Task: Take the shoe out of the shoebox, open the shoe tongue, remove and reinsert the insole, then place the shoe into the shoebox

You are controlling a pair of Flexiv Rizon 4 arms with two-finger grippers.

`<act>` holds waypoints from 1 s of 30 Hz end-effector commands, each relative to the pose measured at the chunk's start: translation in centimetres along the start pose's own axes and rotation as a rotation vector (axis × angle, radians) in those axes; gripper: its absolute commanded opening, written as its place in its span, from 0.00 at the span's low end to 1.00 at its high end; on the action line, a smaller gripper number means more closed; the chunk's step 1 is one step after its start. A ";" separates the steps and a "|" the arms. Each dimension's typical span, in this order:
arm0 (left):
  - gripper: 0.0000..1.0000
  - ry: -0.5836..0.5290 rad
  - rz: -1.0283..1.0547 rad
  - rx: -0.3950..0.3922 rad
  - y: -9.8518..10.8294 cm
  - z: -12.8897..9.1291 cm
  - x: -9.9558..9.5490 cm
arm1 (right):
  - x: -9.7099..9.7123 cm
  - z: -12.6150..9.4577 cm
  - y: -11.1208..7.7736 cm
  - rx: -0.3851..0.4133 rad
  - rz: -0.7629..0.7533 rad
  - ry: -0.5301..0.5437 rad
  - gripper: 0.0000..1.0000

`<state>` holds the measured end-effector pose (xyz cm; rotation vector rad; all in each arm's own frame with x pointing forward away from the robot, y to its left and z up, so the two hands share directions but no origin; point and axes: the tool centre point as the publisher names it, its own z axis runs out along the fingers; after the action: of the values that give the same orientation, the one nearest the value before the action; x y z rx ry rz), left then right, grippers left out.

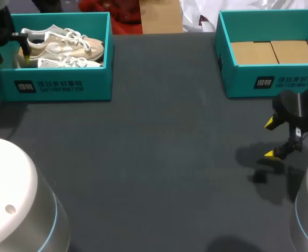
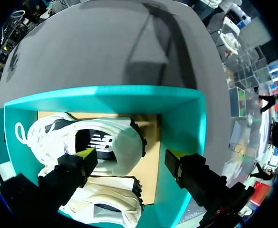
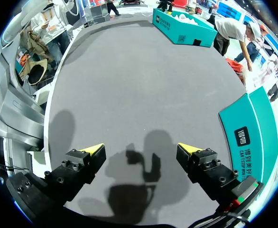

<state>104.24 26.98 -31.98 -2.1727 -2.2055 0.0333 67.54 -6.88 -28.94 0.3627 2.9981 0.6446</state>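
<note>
In the head view the left arm is cut off at the corner, and its fingers are largely lost in a dark mass over the end of the teal cardboard shoebox (image 1: 64, 86). In the left wrist view the left gripper (image 2: 129, 159) is seen spread wide with nothing pinched. One yellow tip is over the heel of a shoe and the other over the box's end wall; whether either touches cannot be told. The pair of cream-white lace-up sneakers (image 1: 64, 47) is lying inside that box, partly hidden by its walls. The right gripper (image 1: 270, 138) is held above the dark grey table (image 1: 154, 157), fingers wide apart and empty. It is near a second teal box with a bare brown cardboard floor (image 1: 269, 81), which is cut off at the edge.
</note>
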 end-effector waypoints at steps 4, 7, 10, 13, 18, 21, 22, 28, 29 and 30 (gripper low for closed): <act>0.91 0.010 0.003 0.024 0.3 1.3 0.0 | 0.2 0.0 -0.1 0.000 -0.001 -0.003 1.00; 0.89 0.020 0.003 0.034 0.2 1.9 0.0 | 0.2 0.0 -0.1 0.000 -0.001 -0.003 1.00; 0.88 0.029 0.002 0.043 0.2 2.5 0.0 | 0.2 0.0 -0.1 0.000 -0.001 -0.003 1.00; 0.87 0.037 -0.001 0.045 0.2 2.9 0.0 | 0.2 0.0 -0.1 0.000 -0.001 -0.003 1.00; 0.84 0.045 -0.003 0.051 0.1 3.4 0.2 | 0.2 0.0 -0.1 0.000 -0.001 -0.003 1.00; 0.82 0.048 -0.002 0.054 -0.2 3.7 0.4 | 0.2 0.0 -0.1 0.000 -0.001 -0.003 1.00; 0.81 0.049 -0.002 0.055 -0.3 3.9 0.5 | 0.2 0.0 -0.1 0.000 -0.001 -0.003 1.00; 0.75 0.062 0.003 0.057 -0.6 4.7 0.6 | 0.2 0.0 -0.1 0.000 -0.001 -0.003 1.00; 0.75 0.066 0.002 0.055 -0.7 4.8 0.6 | 0.2 0.0 -0.1 0.000 -0.001 -0.003 1.00; 0.75 0.067 0.002 0.054 -0.7 4.9 0.6 | 0.2 0.0 -0.1 0.000 -0.001 -0.003 1.00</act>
<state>103.38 27.78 -36.51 -2.1145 -2.1410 0.0289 67.54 -6.88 -28.94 0.3627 2.9981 0.6446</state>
